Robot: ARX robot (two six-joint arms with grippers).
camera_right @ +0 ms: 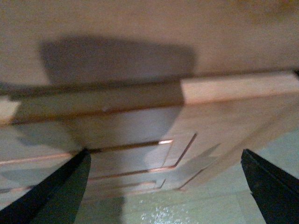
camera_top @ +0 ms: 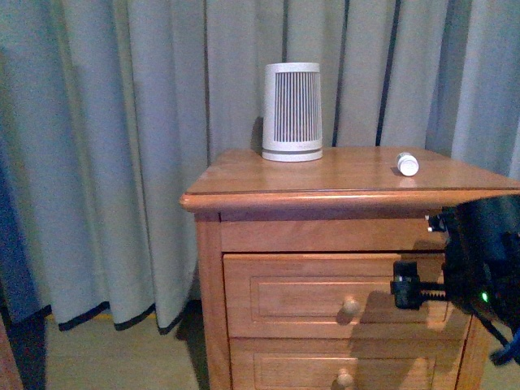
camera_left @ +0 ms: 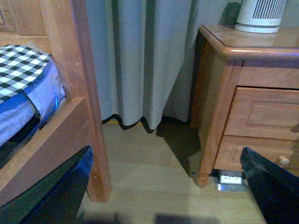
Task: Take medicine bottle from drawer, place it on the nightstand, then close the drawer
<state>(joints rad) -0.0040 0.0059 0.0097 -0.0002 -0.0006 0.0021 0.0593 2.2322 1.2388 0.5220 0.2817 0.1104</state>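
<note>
Right hand (camera_right: 163, 186), seemingly open, faces the drawer's (camera_top: 325, 296) recessed wood panel.

A white ribbed cylinder (camera_top: 292, 112) stands upright, higher than the right pincer (camera_right: 163, 156) and off to its left. Grey curtains (camera_top: 122, 146) hang behind it down to the pale floor (camera_left: 145, 163). Ahead of the left pincer (camera_left: 166, 154), a wooden bed frame (camera_left: 88, 93) with checked bedding (camera_left: 21, 65) rises on one side. Low on the other side sits what may be a socket block (camera_left: 230, 178).
</note>
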